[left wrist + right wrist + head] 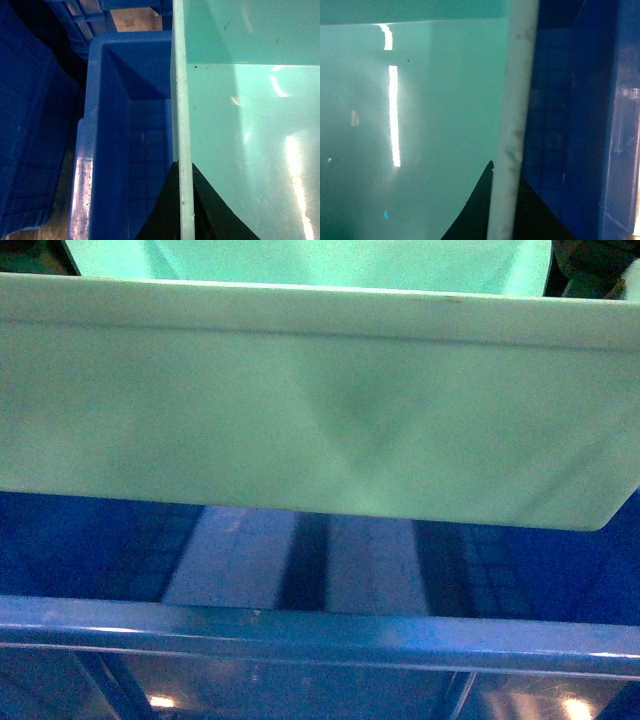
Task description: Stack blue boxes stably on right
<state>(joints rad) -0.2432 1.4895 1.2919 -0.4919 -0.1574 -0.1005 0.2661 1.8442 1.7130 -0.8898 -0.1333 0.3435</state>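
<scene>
The turquoise tub (320, 410) fills the upper head view, hanging inside the mouth of the dark-blue crate (320, 630), whose near rim runs across the bottom. In the left wrist view my left gripper (184, 172) is shut on the tub's left rim (181, 100), one black finger on each side of it. The crate's interior (135, 130) lies below to the left. In the right wrist view my right gripper (506, 175) is shut on the tub's right rim (520, 90), with the crate's wall (600, 125) just beyond. Both grippers show in part at the top corners of the head view.
More blue crates (30, 130) stand left of the dark-blue crate, and another with a paper label (135, 20) behind it. A strip of floor (62, 170) shows between them. The tub blocks most of the head view.
</scene>
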